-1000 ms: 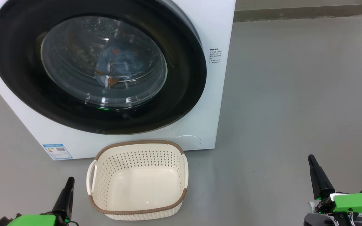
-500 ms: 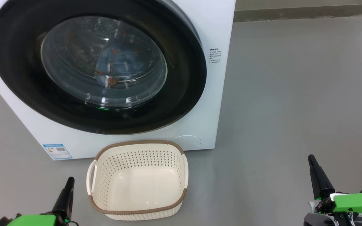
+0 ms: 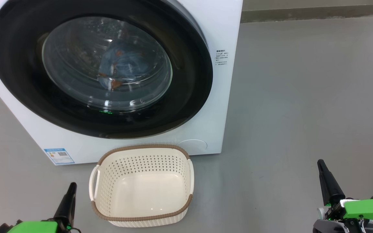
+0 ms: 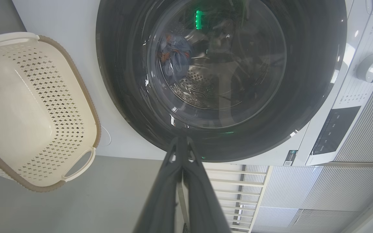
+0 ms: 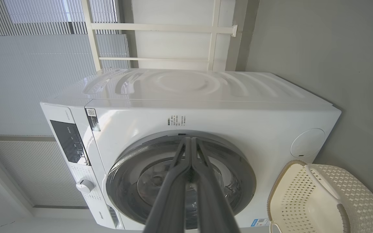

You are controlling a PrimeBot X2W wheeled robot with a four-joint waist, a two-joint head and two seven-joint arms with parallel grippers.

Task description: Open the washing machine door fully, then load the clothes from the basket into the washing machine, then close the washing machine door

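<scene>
- Now we see the washing machine door (image 3: 189, 81) closed, the clothes (image 3: 125, 66) behind its glass.
- The basket (image 3: 141, 146) stands just before it.
- Our left gripper (image 3: 73, 184) and right gripper (image 3: 319, 161): jaws together, holding nothing.

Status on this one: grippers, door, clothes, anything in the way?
Left gripper and right gripper shut, empty. Washing machine door closed, clothes inside behind the glass. Basket empty. Nothing in the door's way.
</scene>
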